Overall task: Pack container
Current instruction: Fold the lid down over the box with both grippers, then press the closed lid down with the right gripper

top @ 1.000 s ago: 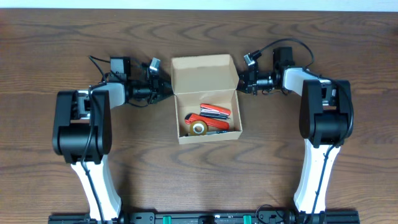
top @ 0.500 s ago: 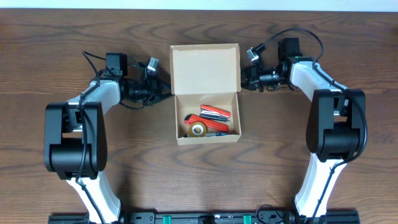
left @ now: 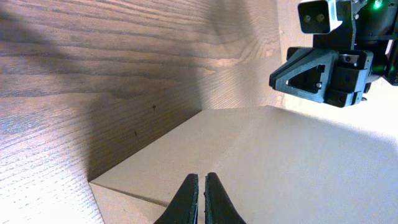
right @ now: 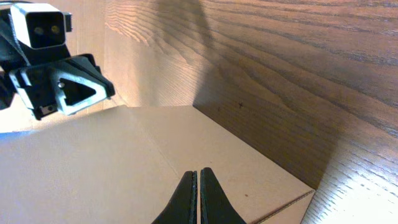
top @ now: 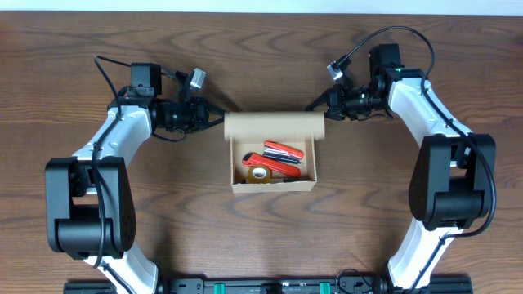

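The container (top: 274, 187) is a tan cardboard box at the table's middle. Its lid flap (top: 274, 125) stands raised and leans over the opening. Inside lie a yellow tape roll (top: 260, 172) and red tools (top: 282, 155). My left gripper (top: 219, 119) is shut at the flap's far left corner, my right gripper (top: 313, 106) shut at its far right corner. In the left wrist view the shut fingertips (left: 202, 177) point at the flap's plain outer face (left: 292, 162); the right wrist view shows the same (right: 198, 172), over the flap (right: 93, 162). Nothing is pinched. I cannot tell whether the tips touch the flap.
The dark wooden table (top: 163, 212) surrounds the box. Both arm bases (top: 270, 286) stand at the near edge, the arms curving out past the box's left and right. Each wrist view shows the opposite gripper across the flap: the right one (left: 323, 68), the left one (right: 56, 81).
The lid flap has swung up from lying flat behind the box and now leans over the opening. Both shut grippers moved up behind it; both arms stretched out further.
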`<state>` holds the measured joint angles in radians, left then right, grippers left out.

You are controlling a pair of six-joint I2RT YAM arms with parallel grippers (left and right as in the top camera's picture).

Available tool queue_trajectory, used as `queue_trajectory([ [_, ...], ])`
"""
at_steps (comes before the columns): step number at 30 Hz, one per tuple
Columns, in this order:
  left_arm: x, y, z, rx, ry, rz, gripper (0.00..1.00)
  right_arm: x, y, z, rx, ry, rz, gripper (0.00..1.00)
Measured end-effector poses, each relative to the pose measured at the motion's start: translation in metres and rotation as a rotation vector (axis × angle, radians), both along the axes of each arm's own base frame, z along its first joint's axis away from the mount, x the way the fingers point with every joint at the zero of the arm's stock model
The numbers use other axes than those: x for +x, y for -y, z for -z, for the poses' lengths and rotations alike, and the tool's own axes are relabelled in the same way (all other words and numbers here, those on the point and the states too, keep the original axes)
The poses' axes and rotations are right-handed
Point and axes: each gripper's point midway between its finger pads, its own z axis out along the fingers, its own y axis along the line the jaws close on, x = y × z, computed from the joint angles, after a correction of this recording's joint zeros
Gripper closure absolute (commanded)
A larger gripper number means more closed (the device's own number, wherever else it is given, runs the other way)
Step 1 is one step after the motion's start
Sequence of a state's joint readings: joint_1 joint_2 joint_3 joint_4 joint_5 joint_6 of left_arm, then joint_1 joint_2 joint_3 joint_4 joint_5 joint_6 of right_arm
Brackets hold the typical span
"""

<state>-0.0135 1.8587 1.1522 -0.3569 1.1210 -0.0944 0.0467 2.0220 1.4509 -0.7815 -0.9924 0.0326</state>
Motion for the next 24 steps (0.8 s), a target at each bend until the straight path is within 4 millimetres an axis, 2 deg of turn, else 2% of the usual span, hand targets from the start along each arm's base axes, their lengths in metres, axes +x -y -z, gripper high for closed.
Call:
queue_trajectory([
  [9, -0.006, 0.002, 0.003, 0.01, -0.014, 0.014, 0.94, -0.006, -0.007, 0.003, -0.015, -0.011, -0.021, 0.98],
  [13, -0.025, -0.002, 0.016, 0.074, -0.095, 0.034, 0.94, -0.018, 0.004, 0.015, -0.127, -0.072, -0.025, 0.99],
  [16, -0.042, -0.015, 0.022, 0.205, -0.123, 0.04, 0.94, -0.019, 0.022, 0.016, -0.313, -0.062, -0.031, 0.99],
  [17, -0.046, -0.022, 0.023, 0.265, -0.12, 0.037, 0.94, -0.016, 0.026, 0.011, -0.356, -0.034, -0.033, 0.99],
  [19, -0.046, -0.038, 0.022, 0.385, -0.082, 0.014, 0.88, -0.004, 0.033, -0.012, -0.457, 0.073, -0.028, 0.99],
  [22, -0.04, -0.072, 0.011, 0.545, -0.014, -0.069, 0.86, 0.011, 0.037, -0.07, -0.569, 0.28, 0.005, 0.98],
  [24, -0.036, -0.096, 0.001, 0.638, 0.018, -0.145, 0.8, 0.012, 0.036, -0.112, -0.616, 0.414, 0.026, 0.97],
])
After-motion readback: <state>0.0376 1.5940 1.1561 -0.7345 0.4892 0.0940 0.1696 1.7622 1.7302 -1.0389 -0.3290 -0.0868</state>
